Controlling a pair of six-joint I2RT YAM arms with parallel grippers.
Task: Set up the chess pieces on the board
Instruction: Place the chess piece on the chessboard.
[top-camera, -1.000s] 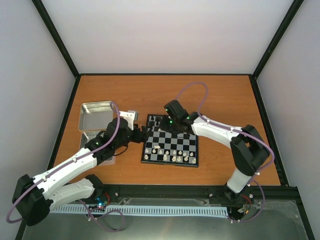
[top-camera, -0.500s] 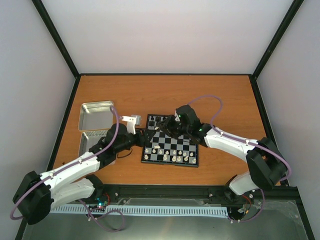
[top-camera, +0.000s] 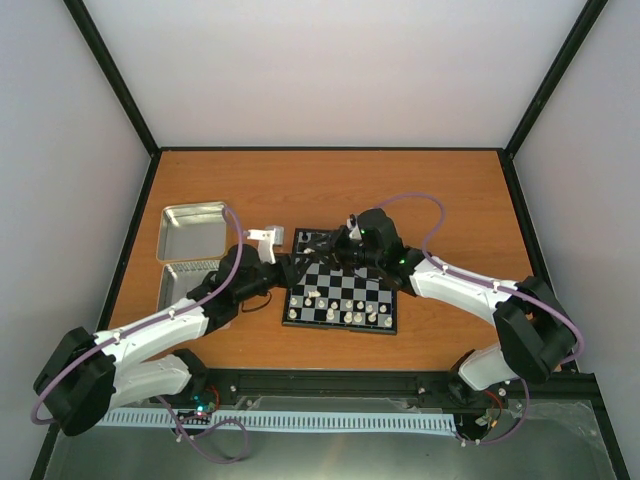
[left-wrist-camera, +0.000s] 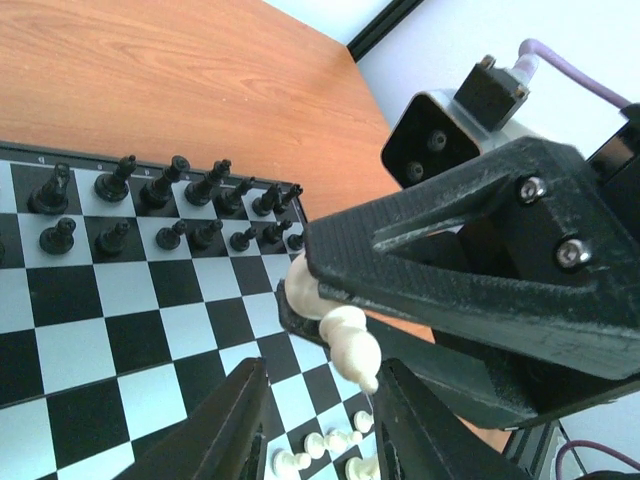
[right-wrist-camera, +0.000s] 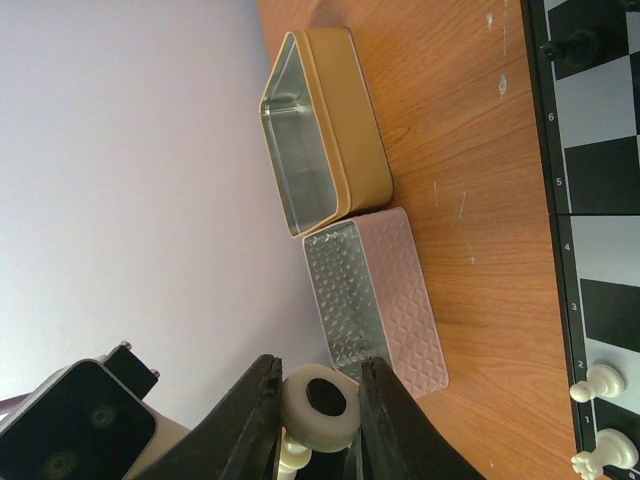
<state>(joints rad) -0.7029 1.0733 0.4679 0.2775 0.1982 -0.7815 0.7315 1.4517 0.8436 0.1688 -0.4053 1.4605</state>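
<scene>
The board lies at the table's middle, with black chess pieces on its far two rows and cream-white ones along its near edge. Over the board's left edge my two grippers meet. My right gripper is shut on the round base of a cream-white piece, which lies sideways. My left gripper is open. Its fingertips flank that piece's pointed head, which is close to the right finger, with a gap to the left finger.
Left of the board stand a shiny metal tin and a patterned tin, both seen side-on in the right wrist view. Bare wooden table lies behind the board.
My right gripper swung from the board's back rows toward its left edge with the cream-white piece. My left arm reached in and its jaws narrowed round the piece's head.
</scene>
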